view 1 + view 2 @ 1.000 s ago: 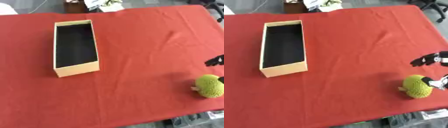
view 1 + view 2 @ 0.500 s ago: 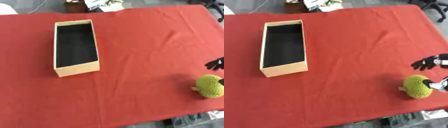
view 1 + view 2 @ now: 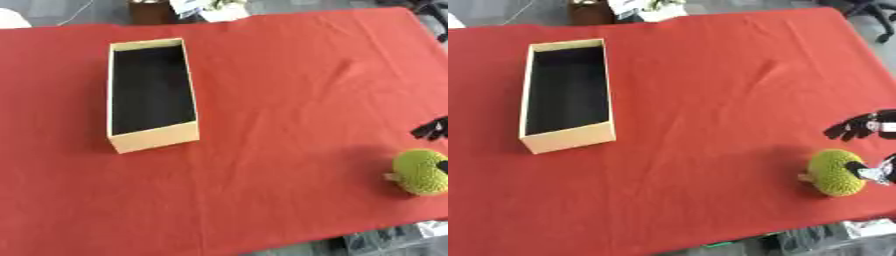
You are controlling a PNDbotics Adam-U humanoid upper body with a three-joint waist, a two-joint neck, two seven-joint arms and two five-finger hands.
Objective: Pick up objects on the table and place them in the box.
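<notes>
- A green, bumpy, rounded toy fruit (image 3: 836, 172) is seen lying near the right front corner of the red-covered tabletop (image 3: 702, 115), well apart from the open cardboard box (image 3: 567, 94) set toward the left.
- The right hand (image 3: 871, 126) is shown at the right edge: dark fingers are spread above the fruit on its far side, while the thumb (image 3: 866, 170) is laid against the fruit's right flank.
- The fruit is bracketed rather than enclosed; the fingers are not yet seen to be curled round it, so the hand is judged relaxed and unclosed, with nothing lifted.
- The left hand is not shown in either view.
- The box is seen empty, its dark interior uncovered, so the task is judged to be at its opening step.
- A slip is considered the chief risk: the round body could be rolled away or squeezed out toward the near table edge if the fingers are closed off-centre.
- Because the fruit lies close to the tabletop's front edge, a small nudge could be enough for it to be sent over.
- A long carry across the cloth is required, and the fruit could be dropped short of the box.
</notes>
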